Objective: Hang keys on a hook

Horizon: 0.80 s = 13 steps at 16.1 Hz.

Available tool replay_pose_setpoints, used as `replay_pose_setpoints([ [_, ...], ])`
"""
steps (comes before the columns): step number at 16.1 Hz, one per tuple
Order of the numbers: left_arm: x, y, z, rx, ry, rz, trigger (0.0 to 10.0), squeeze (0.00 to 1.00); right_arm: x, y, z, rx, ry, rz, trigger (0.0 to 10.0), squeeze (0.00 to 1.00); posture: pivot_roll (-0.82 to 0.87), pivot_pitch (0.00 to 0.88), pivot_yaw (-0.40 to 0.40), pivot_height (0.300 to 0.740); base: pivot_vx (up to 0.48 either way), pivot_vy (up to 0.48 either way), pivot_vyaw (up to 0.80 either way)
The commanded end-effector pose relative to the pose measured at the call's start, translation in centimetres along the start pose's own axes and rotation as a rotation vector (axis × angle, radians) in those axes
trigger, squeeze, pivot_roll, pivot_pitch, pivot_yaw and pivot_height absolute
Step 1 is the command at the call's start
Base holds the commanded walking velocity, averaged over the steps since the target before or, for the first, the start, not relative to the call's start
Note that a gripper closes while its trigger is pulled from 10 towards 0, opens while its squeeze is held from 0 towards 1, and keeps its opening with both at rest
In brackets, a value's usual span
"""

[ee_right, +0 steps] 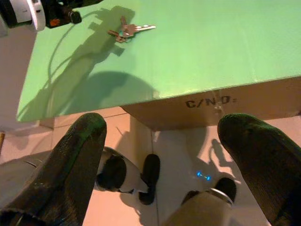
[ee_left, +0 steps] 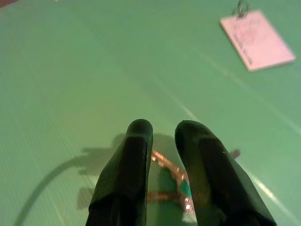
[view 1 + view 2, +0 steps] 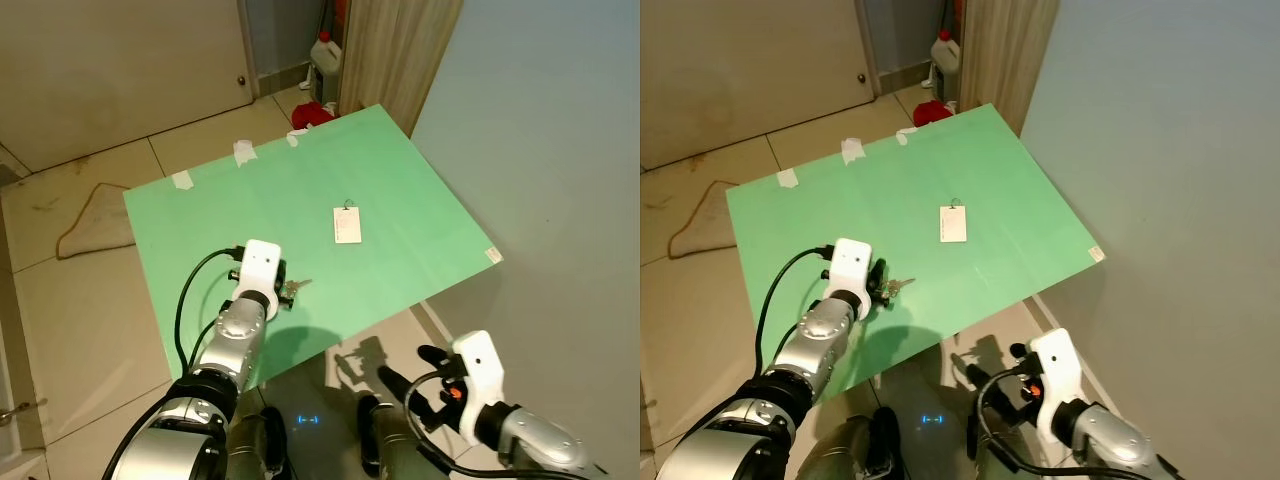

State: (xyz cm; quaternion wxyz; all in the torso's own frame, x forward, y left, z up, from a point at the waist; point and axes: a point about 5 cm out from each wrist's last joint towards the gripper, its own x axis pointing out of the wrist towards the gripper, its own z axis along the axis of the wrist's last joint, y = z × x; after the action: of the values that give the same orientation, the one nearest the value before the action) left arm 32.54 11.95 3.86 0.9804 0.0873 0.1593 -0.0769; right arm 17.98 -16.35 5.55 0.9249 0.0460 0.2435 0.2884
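Note:
A small bunch of keys [image 3: 291,290] with a green tag lies flat on the green board [image 3: 400,180], near its front left part. My left gripper [image 3: 277,293] hovers just above and beside the keys, pointing down at the board. Its black fingers [image 2: 136,160] stand close together with a narrow gap, and the keys [image 2: 171,181] show through that gap, not held. A white card with a small metal hook [image 3: 346,224] lies at the board's middle. My right gripper [image 1: 160,127] hangs just out past the board's front edge, above board height, open wide with nothing in it.
The green board rests on a cardboard box [image 1: 211,106] against the grey wall [image 3: 560,150] on the right. A crumpled cloth [image 3: 95,222] lies on the tiled floor to the left. A white jug [image 3: 324,60] and a red object [image 3: 313,114] stand beyond the board's far edge.

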Motion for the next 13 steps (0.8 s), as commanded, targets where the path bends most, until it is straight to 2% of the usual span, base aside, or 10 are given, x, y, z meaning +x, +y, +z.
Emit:
replay_pose_setpoints([
  [1,-0.4,-0.3,-1.7,0.022,0.075,0.012,10.0,1.0,-0.7,-0.2,0.1,0.0,-0.001,-0.011,10.0,0.0,-0.37,0.25,-0.001,0.74,0.0,0.0,0.0],
  [4,-0.5,-1.8,-2.1,-0.012,0.093,-0.034,10.0,1.0,-1.5,0.0,-0.1,-0.006,0.017,-0.009,10.0,0.0,-0.38,0.256,-0.014,0.74,0.0,0.0,0.0],
  [7,-0.9,-2.9,-3.1,-0.043,0.13,-0.03,10.0,1.0,-2.0,0.1,-0.3,-0.012,0.032,-0.005,10.0,0.0,-0.4,0.258,-0.024,0.74,0.0,0.0,0.0],
  [9,-0.9,-3.0,-3.2,-0.045,0.131,-0.034,10.0,1.0,-2.1,0.1,-0.3,-0.014,0.035,-0.006,10.0,0.0,-0.41,0.256,-0.03,0.74,0.0,0.0,0.0],
  [10,-1.0,-3.3,-3.5,-0.076,0.148,-0.038,10.0,1.0,-2.5,0.0,-0.3,-0.019,0.043,-0.009,10.0,0.0,-0.41,0.256,-0.03,0.74,0.0,0.0,0.0],
  [13,-1.1,-3.1,-3.8,-0.06,0.156,-0.03,10.0,1.0,-2.7,0.0,-0.4,-0.018,0.047,-0.009,10.0,0.0,-0.41,0.256,-0.028,0.74,0.0,0.0,0.0],
])
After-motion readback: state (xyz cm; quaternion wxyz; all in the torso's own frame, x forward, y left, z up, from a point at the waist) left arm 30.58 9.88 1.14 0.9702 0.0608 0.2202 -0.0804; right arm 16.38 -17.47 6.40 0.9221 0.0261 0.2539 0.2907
